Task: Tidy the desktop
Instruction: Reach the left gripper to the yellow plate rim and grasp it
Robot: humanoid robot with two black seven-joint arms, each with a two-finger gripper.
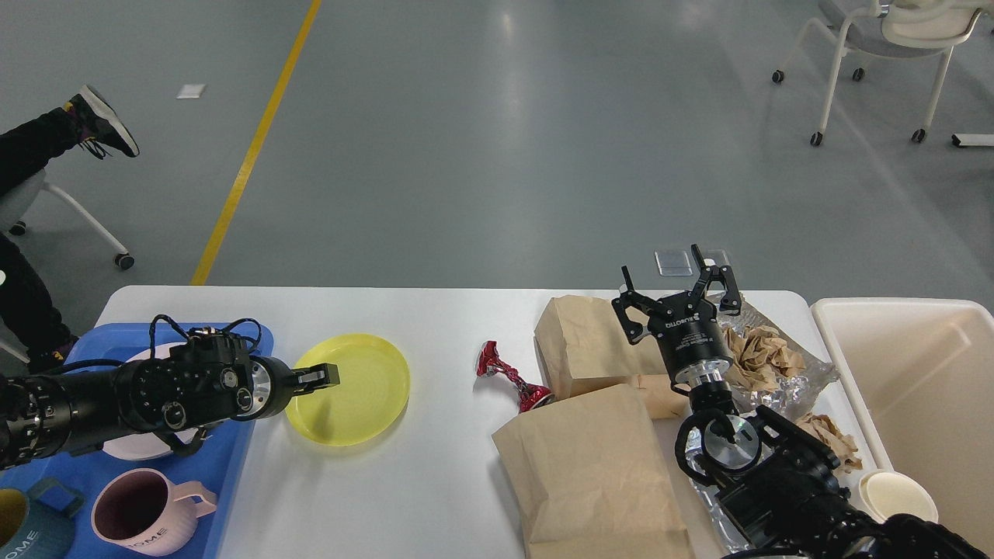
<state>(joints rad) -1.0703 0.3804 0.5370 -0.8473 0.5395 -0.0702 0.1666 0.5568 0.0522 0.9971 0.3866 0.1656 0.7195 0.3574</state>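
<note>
Closest to the camera, a pink mug and a blue mug sit in the blue tray at the left edge of the white worktop, and a brown paper bag lies flat at the near right. What matters for the coming move is the yellow plate: it rests on the worktop just beside the tray, and the left gripper reaches across from the tray side with its fingers at the plate's near-left rim, drawn narrow; whether they actually pinch the rim I cannot tell. The plate lies to the right of those fingers and the tray behind them, so a pull leftward would likely carry it in. The right gripper is well apart from the plate, raised over a second paper bag with its fingers spread wide and holding nothing. Crumpled brown paper on foil lies nearer that arm, beside the beige bin, and looks like its likelier share; a crushed red wrapper lies mid-table, left of the paper bags.
</note>
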